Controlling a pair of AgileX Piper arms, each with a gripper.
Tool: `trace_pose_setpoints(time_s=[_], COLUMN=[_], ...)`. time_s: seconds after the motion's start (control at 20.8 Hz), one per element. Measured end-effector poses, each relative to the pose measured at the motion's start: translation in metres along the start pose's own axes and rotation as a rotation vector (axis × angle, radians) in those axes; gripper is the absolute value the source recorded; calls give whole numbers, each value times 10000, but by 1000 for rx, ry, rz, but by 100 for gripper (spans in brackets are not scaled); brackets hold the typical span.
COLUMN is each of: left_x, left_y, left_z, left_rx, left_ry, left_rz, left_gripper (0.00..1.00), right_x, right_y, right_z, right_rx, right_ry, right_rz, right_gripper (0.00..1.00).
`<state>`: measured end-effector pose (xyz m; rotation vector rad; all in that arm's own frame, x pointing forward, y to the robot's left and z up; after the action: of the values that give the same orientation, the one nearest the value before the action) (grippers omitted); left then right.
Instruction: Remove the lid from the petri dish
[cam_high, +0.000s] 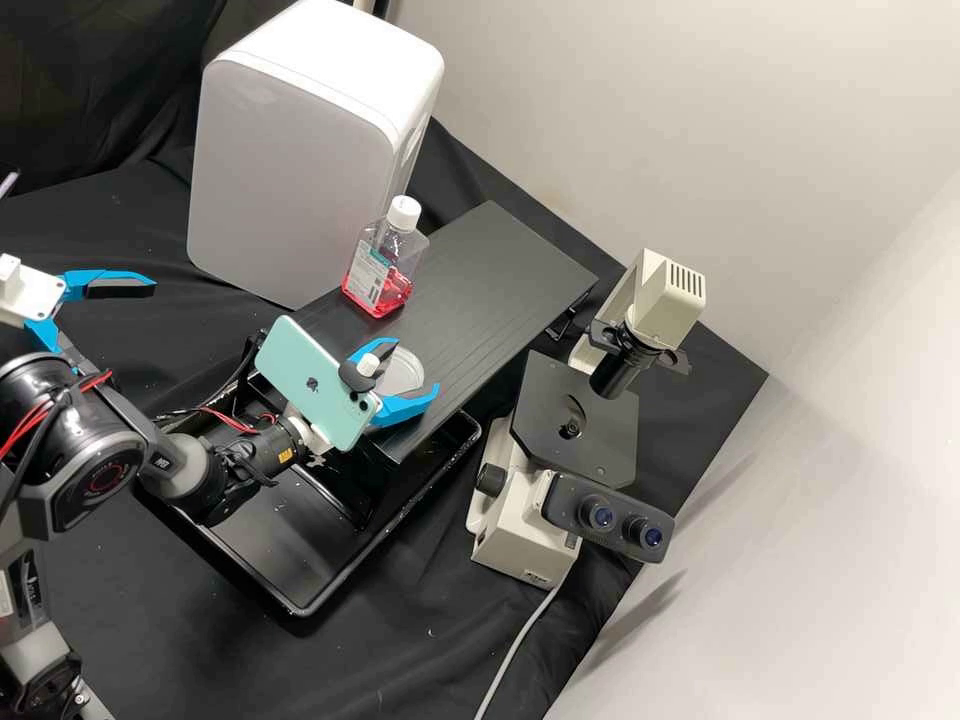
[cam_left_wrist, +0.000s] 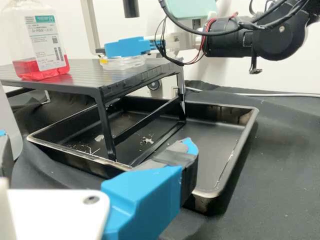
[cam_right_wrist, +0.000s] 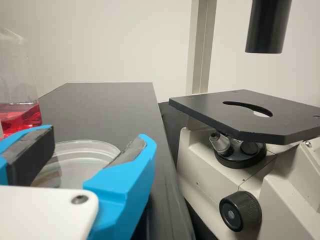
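Right tool (cam_right_wrist: 97, 142) wide, straddling petri dish (cam_high: 402, 368) near rack (cam_high: 500, 280) edge, 6 o'clock of flask (cam_high: 380, 265); you could pinch base with lid (cam_right_wrist: 75, 160), or shove it off into tray (cam_high: 280, 540)

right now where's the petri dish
In the high view, left of centre, the petri dish sits at the near end of the black shelf, between the open fingers of the right gripper, the flask farther back.
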<state>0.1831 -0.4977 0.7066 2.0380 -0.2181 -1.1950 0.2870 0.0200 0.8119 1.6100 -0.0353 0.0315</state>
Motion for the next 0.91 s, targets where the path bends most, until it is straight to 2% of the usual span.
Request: trace_pose_setpoints(time_s=[0.91], left_x=[3], left_y=[3], left_z=[-1], left_rx=[2], left_ry=[-1], left_rz=[1], left_gripper=[100], right_x=[-9], right_y=[27], right_z=[-29], right_rx=[0], right_ry=[11], right_rz=[11], right_gripper=[100])
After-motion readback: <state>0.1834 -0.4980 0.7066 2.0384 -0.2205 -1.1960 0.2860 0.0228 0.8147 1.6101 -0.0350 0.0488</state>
